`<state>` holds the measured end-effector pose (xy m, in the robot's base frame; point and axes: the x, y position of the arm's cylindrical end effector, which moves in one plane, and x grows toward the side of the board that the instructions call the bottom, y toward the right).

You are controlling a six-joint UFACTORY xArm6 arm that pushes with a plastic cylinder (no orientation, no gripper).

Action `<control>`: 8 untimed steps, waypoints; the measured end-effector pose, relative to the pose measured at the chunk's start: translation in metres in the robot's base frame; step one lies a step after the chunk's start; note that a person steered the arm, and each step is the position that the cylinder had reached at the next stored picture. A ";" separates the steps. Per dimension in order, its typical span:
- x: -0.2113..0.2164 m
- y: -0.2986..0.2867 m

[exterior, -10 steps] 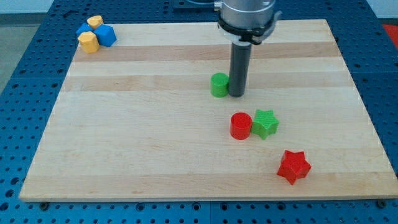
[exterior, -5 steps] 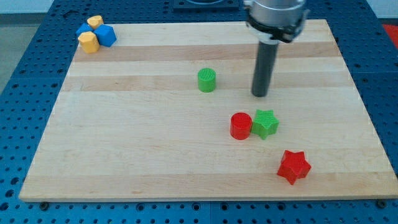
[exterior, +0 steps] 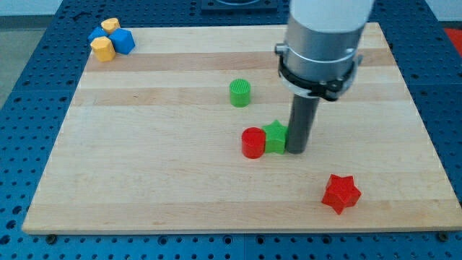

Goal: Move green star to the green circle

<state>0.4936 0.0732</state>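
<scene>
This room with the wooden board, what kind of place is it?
Probably a robotics lab. A wooden board lies on a blue perforated bench, and my tip presses against a green star among small coloured test blocks, such as a green circle.

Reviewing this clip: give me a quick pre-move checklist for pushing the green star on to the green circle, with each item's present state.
1. My tip against the green star, on the star's right side in the view: ok.
2. Path from star to the green circle clear: ok.
3. Star free of neighbours: not ok, the red cylinder touches its left.
4. Push direction aims at the circle: not ok, the circle lies up-left.
5. The red star out of the way: ok.
</scene>
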 end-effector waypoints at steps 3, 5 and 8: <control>0.010 -0.075; 0.017 -0.122; -0.041 -0.087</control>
<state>0.4526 -0.0142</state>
